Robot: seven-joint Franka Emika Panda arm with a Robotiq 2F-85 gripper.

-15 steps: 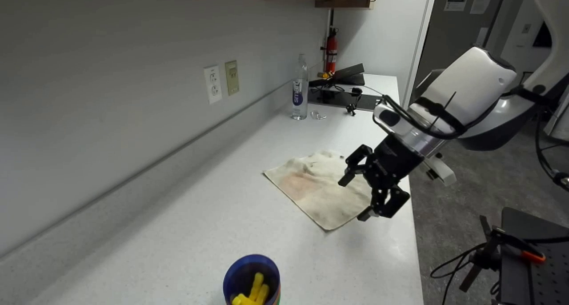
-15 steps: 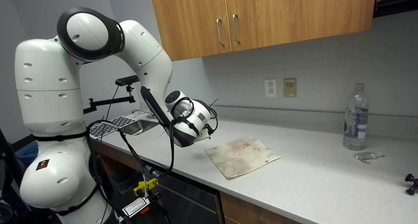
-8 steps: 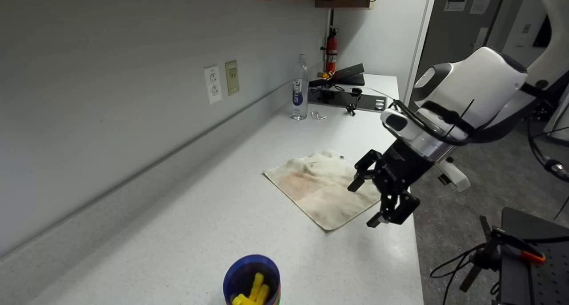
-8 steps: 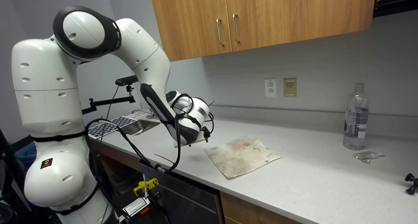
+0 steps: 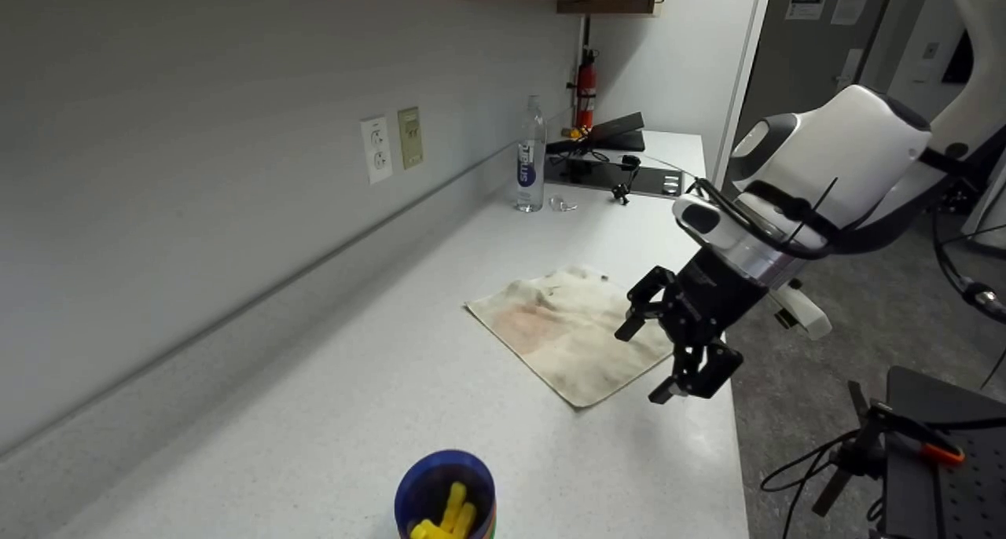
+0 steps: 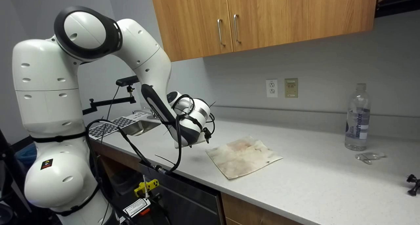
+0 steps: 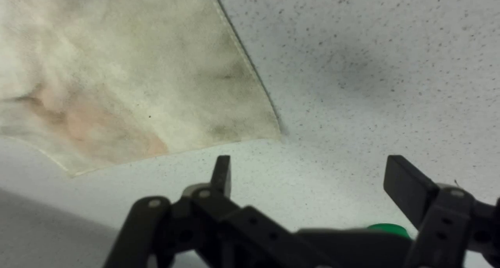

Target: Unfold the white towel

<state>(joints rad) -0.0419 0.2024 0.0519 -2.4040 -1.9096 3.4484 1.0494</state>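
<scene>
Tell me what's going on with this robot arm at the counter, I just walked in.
A white robot arm is at the counter, apparently there to unfold the white towel. Its gripper hangs open near the towel, holding nothing. The towel lies mostly spread out, with stains and a few wrinkles; whether any layer is folded under, I can't tell. A water bottle and a blue cup with yellow pieces in it stand on the counter too.
</scene>
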